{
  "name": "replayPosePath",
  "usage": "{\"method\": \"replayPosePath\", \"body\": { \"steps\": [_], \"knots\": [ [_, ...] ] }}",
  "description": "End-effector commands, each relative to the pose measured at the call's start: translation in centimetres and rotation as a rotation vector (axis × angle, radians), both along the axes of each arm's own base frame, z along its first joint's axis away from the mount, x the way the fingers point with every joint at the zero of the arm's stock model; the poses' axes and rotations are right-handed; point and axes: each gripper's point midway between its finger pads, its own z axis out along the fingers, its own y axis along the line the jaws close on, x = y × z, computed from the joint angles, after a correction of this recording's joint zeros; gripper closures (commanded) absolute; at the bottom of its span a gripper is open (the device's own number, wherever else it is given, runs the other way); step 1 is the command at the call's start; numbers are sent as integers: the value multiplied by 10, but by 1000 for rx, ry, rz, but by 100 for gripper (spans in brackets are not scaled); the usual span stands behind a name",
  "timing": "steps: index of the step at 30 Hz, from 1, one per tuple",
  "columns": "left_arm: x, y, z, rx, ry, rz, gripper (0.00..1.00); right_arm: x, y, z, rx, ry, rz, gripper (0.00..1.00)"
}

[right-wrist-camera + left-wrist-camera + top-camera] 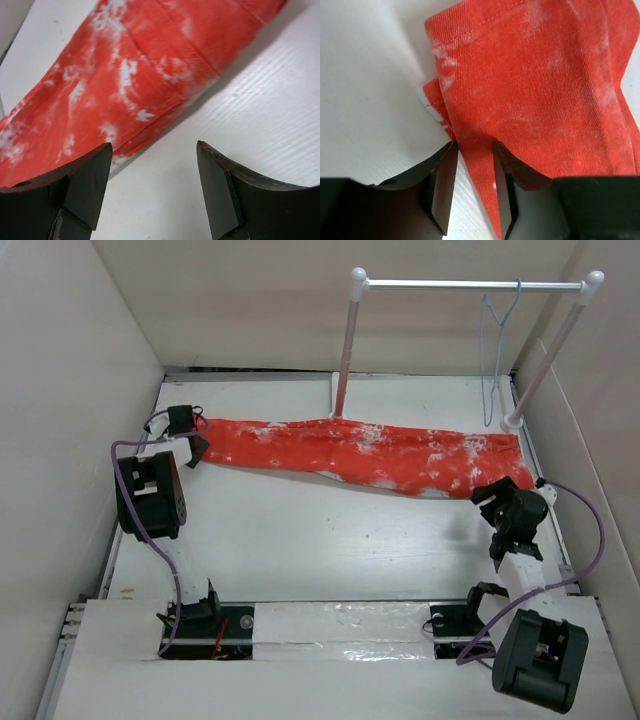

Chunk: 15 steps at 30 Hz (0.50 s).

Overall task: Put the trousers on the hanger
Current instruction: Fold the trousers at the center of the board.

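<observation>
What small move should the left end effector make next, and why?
Probably close the left end effector fully: a corner of the trousers already lies between its fingers, which stand apart. The right end effector is open beside the other end, with only the table between its fingers, so it seems less ready.

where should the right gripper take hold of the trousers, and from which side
Probably the near edge at the right end of the trousers, coming in low from the near side with the right gripper. The trousers lie flat, stretched across the table, and that folded edge sits just ahead of the open jaws, thick enough to pinch.
</observation>
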Motion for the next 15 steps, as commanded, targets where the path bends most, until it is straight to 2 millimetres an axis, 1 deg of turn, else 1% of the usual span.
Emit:
{"method": "replayPosePath", "body": {
  "steps": [1,2,3,4,5,6,8,9,10,11,12,13,15],
  "knots": [
    [11,-1,4,-13,-22,-9,69,5,-30,13,-15,-76,-148,26],
    [12,-2,2,-15,-20,-10,73,9,-31,3,10,-42,-147,26],
    [14,-2,4,-16,-26,-14,77,17,-31,7,21,-48,-133,25],
    [15,-2,3,-16,-24,-14,78,24,-31,6,43,-41,-119,26],
    [16,-3,3,-18,-24,-19,81,29,-30,1,66,-17,-111,26],
    [17,-3,3,-19,-25,-20,81,39,-32,-10,98,26,-92,26],
    [20,-3,4,-20,-32,-25,86,50,-33,-19,139,51,-76,29],
    [20,-3,3,-20,-32,-29,88,54,-32,-31,172,70,-62,30],
    [21,-4,4,-20,-34,-31,90,63,-31,-26,207,38,-60,35],
    [22,-4,4,-19,-35,-37,95,67,-30,-26,221,29,-57,44],
    [24,-4,6,-17,-38,-41,97,68,-30,-32,239,40,-58,53],
    [24,-4,6,-16,-35,-44,100,72,-32,-29,240,35,-61,70],
    [26,-2,8,-5,-31,-55,100,76,-31,-26,230,29,-56,86]
  ]
}}
